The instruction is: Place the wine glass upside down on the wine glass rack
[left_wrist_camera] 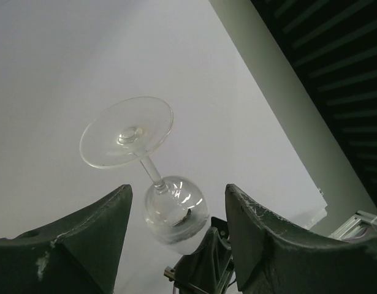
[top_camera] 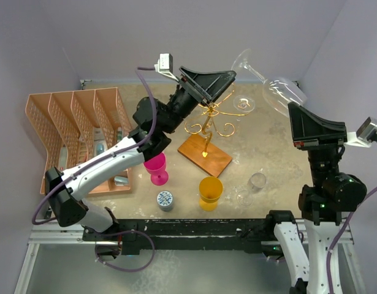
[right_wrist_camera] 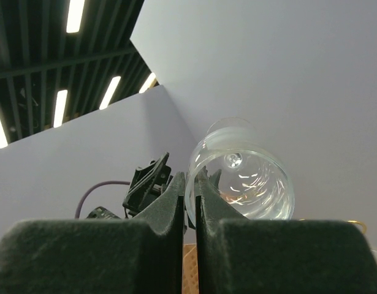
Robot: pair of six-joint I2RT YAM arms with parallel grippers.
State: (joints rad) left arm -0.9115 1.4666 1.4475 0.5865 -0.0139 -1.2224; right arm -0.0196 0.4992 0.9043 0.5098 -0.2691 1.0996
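Top external view takes in a mottled tan worktop (top_camera: pixel 268 147) with an orange divided basket (top_camera: pixel 59 122) along its left side. The left arm reaches diagonally from the near left, and its tool (top_camera: pixel 220 79) sits over the rack (top_camera: pixel 206 125), a gold wire stand with curled arms on a brown wooden base near the middle. The left wrist view shows that tool (left_wrist_camera: pixel 177 191) released, jaws partly open with nothing between them but a sight of the glass close ahead. The right arm stands upright at the near right. Its tool (top_camera: pixel 295 110) is clenched on the wine glass (top_camera: pixel 283 92), and the right wrist view shows the fingers (right_wrist_camera: pixel 176 196) pinching the bowl's rim. The wine glass (right_wrist_camera: pixel 249 184) is held up off the worktop, tilted, to the right of the rack and apart from it, its foot pointing toward the back wall. A yellow cup (top_camera: pixel 210 192) and a pink cup (top_camera: pixel 155 166) stand in front of the rack. A second clear glass (top_camera: pixel 254 187) stands right of the yellow cup. A small patterned jar (top_camera: pixel 165 200) sits between the two cups, near the front edge.
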